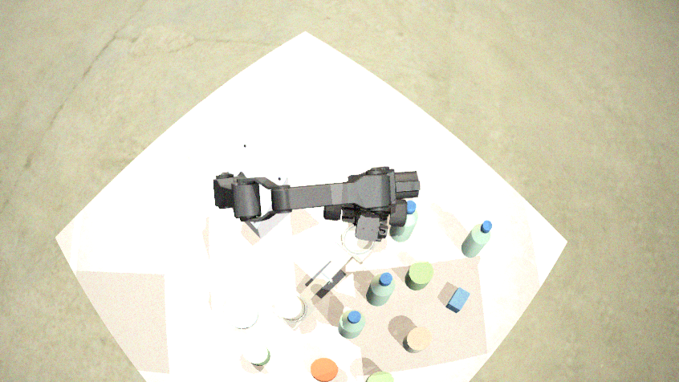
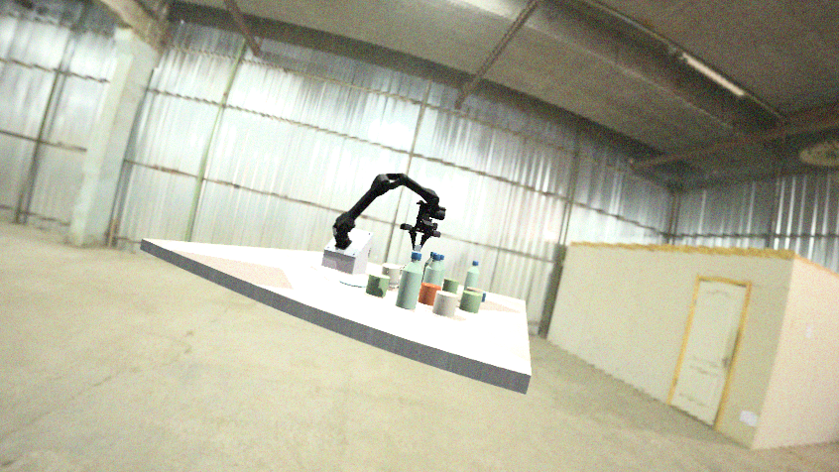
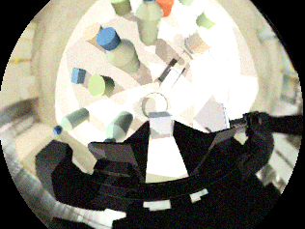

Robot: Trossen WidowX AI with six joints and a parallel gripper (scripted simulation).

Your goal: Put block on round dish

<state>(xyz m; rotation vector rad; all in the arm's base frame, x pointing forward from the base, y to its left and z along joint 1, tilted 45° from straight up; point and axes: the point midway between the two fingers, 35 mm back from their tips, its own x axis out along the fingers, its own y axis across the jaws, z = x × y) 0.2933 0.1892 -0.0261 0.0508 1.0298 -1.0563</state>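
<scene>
My gripper [image 2: 418, 245] [image 3: 159, 122] is shut on a small pale block [image 3: 160, 120]. It holds the block in the air, near bottle-cap height in the exterior view; the arm covers the fingers in the top view. The balance's near end is a bare ring [image 1: 343, 246] [image 3: 143, 108] with no cup on it. Its dark and white beam [image 1: 330, 279] [image 3: 168, 71] lies between the two ends. A pale cup [image 1: 291, 307] [image 2: 392, 274] [image 3: 197, 43] stands upright on the far end. The round dish [image 1: 245, 327] [image 2: 353, 284] is very faint against the white table. The lifted cup is not clearly visible.
A bottle [image 1: 401, 229] stands close beside the gripper. Others [image 1: 380, 290] [image 1: 351, 327] [image 1: 474, 241] stand farther right and front. Green cups [image 1: 419, 276] [image 1: 264, 356], an orange cup [image 1: 324, 369], a beige-topped cup [image 1: 417, 339] and a blue block [image 1: 457, 300] stand around.
</scene>
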